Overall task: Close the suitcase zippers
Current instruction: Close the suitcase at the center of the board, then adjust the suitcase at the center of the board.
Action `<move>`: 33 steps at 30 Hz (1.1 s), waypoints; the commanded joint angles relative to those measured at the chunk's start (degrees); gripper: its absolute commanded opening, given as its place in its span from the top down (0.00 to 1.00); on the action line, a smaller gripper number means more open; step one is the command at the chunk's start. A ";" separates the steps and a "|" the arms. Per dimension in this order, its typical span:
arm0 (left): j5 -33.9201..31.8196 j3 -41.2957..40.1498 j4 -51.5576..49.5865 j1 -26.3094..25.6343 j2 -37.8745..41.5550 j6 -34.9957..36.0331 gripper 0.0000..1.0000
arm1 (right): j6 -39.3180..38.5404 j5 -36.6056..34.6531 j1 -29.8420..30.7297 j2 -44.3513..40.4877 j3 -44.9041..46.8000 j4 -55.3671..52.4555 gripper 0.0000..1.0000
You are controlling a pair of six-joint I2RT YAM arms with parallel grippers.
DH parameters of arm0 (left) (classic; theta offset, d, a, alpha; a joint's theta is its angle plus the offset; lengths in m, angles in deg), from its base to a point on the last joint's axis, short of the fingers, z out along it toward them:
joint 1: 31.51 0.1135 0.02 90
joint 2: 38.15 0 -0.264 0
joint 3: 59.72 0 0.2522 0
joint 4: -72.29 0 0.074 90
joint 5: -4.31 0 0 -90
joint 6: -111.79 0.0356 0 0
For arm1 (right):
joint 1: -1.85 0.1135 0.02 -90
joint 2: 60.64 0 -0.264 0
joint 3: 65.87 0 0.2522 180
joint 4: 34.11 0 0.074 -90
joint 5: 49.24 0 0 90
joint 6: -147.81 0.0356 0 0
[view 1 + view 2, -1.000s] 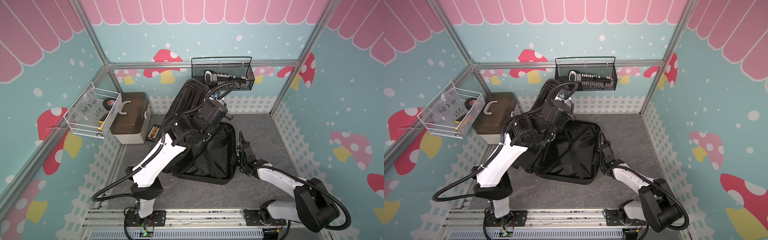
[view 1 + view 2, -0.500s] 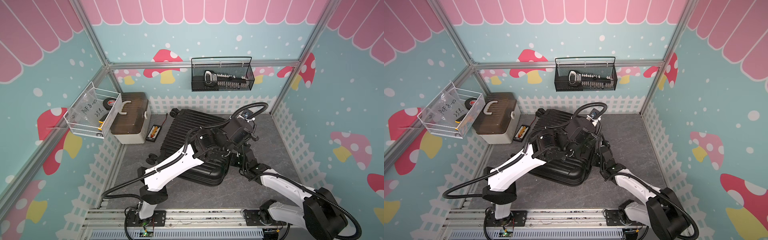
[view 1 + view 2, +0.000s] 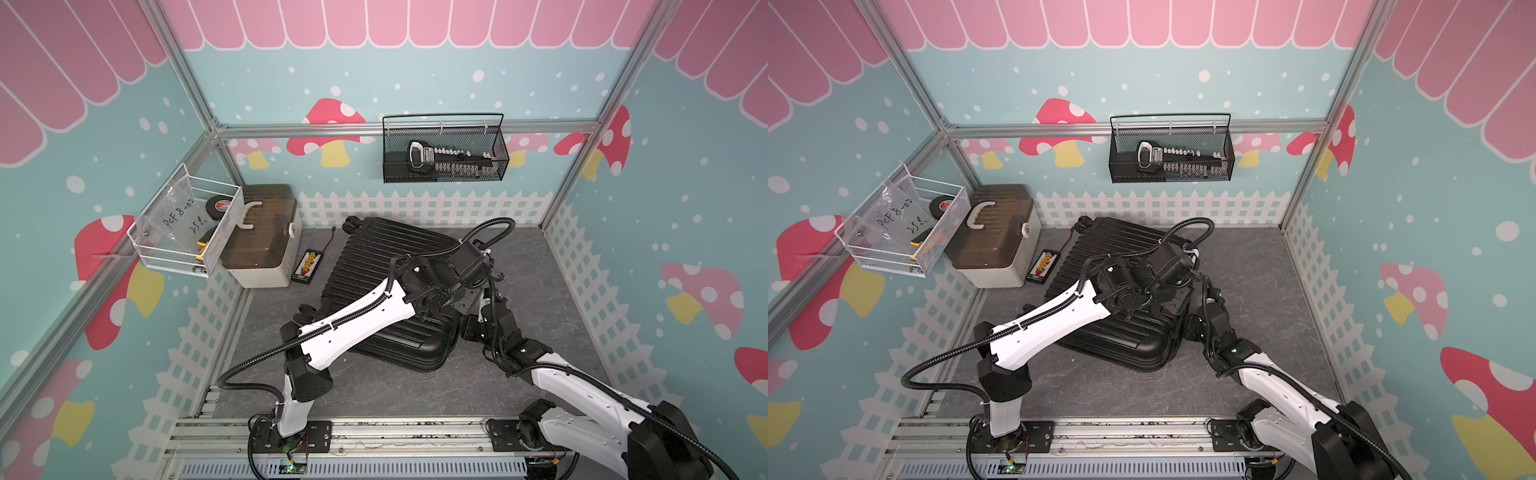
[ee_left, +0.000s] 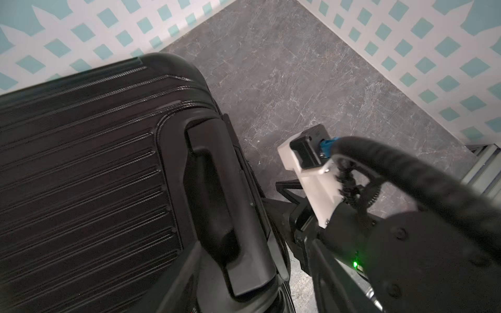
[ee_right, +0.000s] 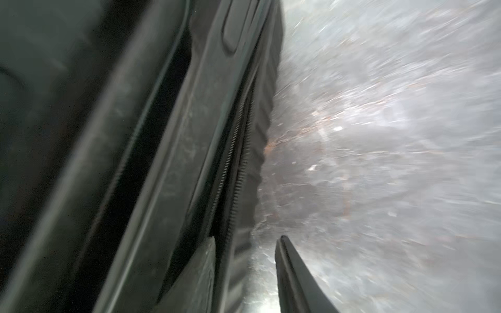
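Down had come the lid: a second earlier the suitcase (image 3: 374,266) lay open with its black lining showing and the left arm (image 3: 357,320) reaching over the raised half. In both top views it now lay shut and flat on the grey floor (image 3: 540,291), near the back fence. Both arms crowded its right-hand edge, the right arm (image 3: 498,332) just beside the left wrist. So close a meeting could have ended in a knock between them.

From the left wrist, the side handle (image 4: 214,203) filled the middle. The left claw (image 4: 256,244) seemed to stand apart, one finger on each side of the handle's end, though the dark shapes were hard to separate. It held nothing.

From the right wrist, blurred by motion, the zipper (image 5: 233,162) ran along the rim with its two rows of teeth not yet joined. The right claw (image 5: 248,238) stood apart around the lower rim, empty. No pull tab showed, so a pinch there might have caught bare rim, or dragged the light case across the floor.
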 commanded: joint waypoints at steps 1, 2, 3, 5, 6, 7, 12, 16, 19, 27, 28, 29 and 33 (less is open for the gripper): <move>1.44 -0.18 -1.17 0.42 -3.04 -2.75 0.36 | 0.38 -9.46 -0.33 -3.61 0.57 -10.82 0.60; 1.28 0.07 -1.31 0.58 -3.96 -2.82 0.36 | 0.24 -10.23 -0.31 -4.50 0.34 -12.18 0.60; 1.00 0.59 -1.68 0.80 -4.94 -3.03 0.37 | -0.12 -10.82 -0.34 -5.19 0.06 -13.21 0.60; 0.50 2.01 -2.59 1.47 -6.87 -3.51 0.40 | -0.73 -11.24 -0.38 -6.00 -0.54 -14.55 0.60; 0.48 2.66 -2.75 1.69 -7.79 -3.48 0.40 | -1.06 -11.42 -0.38 -6.28 -0.92 -15.17 0.60; -0.46 3.06 -2.85 1.90 -8.52 -3.64 0.40 | -1.14 -11.64 -0.38 -6.37 -1.21 -15.70 0.60; -2.26 6.73 -4.23 2.98 -13.30 -3.26 0.41 | -2.90 -12.78 -0.46 -6.36 -2.17 -16.55 0.60; -5.34 7.56 -4.57 3.56 -15.34 -2.64 0.42 | -4.92 -13.07 -1.18 -5.22 -3.96 -17.62 0.59; -6.47 7.49 -4.57 3.66 -16.42 -1.23 0.48 | -7.01 -12.90 -3.24 -4.83 -5.27 -18.07 0.59; -1.98 7.44 -4.23 2.27 -16.53 8.41 0.74 | -12.86 -7.18 -16.39 -4.41 -8.57 -18.11 0.58; -0.16 7.53 -4.04 1.89 -16.29 10.64 0.74 | -13.40 -7.27 -17.47 -4.23 -8.93 -18.22 0.58; 1.21 7.56 -3.96 1.23 -15.96 13.26 0.74 | -14.01 -7.16 -18.64 -3.90 -9.49 -18.25 0.58; 4.81 5.13 -3.14 -0.79 -13.73 23.57 0.74 | -15.91 -7.18 -23.28 -2.57 -11.05 -18.92 0.57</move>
